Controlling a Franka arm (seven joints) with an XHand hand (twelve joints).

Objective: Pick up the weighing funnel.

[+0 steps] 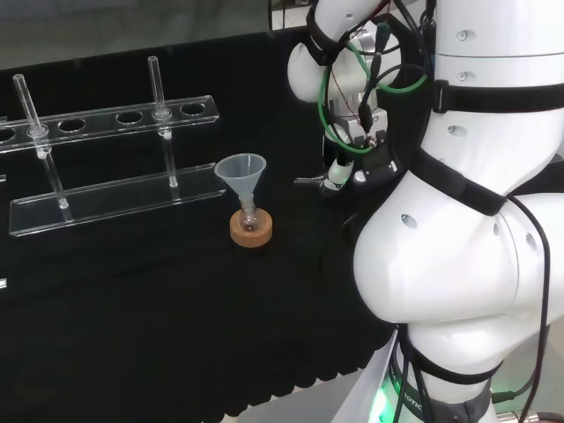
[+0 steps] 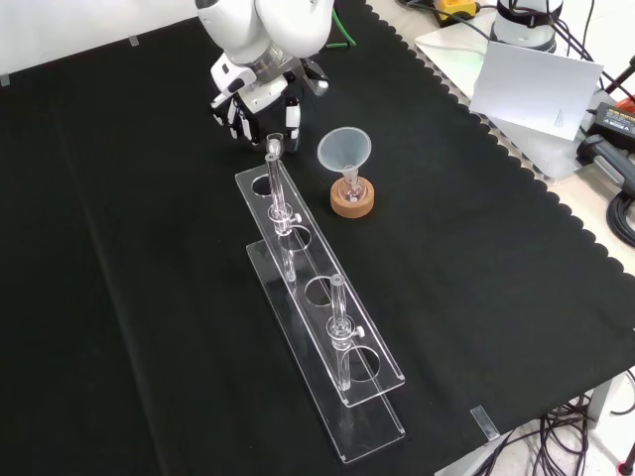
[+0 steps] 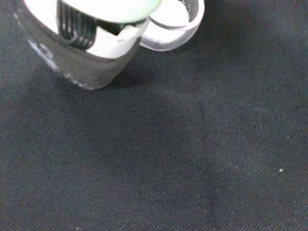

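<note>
In the wrist view a clear rounded rim sits just above the black cloth (image 3: 192,159), touching a white and black part of the hand (image 3: 96,43). Whether the hand grips it cannot be told. Front view: hand (image 2: 260,99) low over the cloth at upper centre. The funnel (image 2: 344,151) stands mouth up near its right, stem in a small flask on a cork ring (image 2: 353,202). Below the hand, a clear rack (image 2: 362,431) holds upright glass tubes (image 2: 278,183).
</note>
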